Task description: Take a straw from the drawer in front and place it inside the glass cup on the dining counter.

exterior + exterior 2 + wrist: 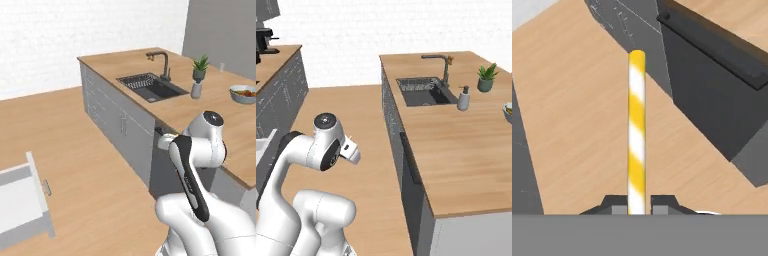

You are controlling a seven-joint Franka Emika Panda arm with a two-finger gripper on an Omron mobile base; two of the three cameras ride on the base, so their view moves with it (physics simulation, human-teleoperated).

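Pincer (pixel 636 205): clamped on the straw (pixel 636 130), 1 finger each side of its base.
Straw: yellow-and-white striped, projecting straight out from the pincer, above the wood floor (pixel 572 125).
Drawer (pixel 22 202): pulled open.
Tabletop (pixel 456 145): sink (pixel 423 91), faucet (pixel 443 67).

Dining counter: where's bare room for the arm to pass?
Free: the light-wood dining counter from the near edge up to the dark inset sink. Crowded: white soap bottle, potted plant, fruit bowl beyond.
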